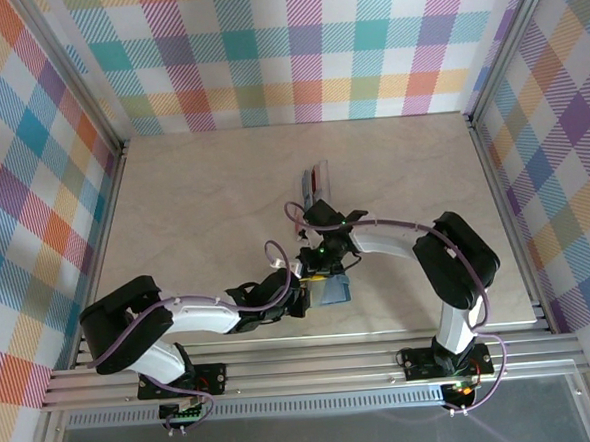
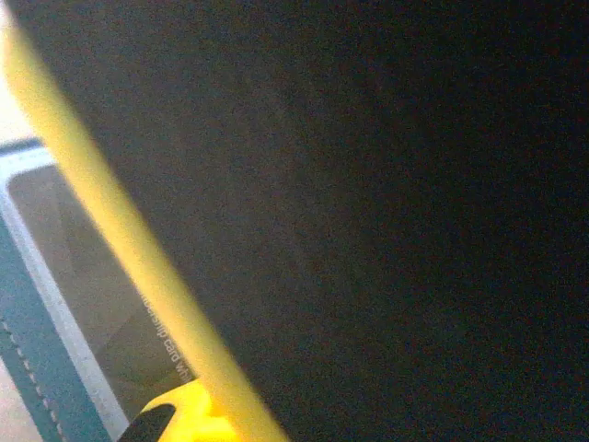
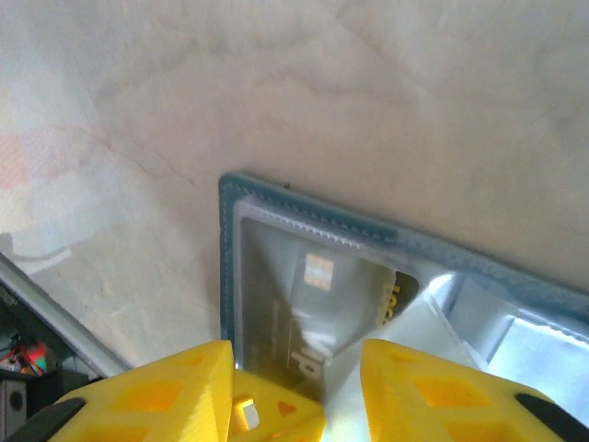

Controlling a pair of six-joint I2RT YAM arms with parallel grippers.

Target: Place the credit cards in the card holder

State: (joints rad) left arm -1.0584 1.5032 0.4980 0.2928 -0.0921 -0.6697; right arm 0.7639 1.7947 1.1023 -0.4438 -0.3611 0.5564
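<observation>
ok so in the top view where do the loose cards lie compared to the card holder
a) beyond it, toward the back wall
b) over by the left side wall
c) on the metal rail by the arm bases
a: the loose cards lie just beyond the card holder, on its side toward the back wall.
</observation>
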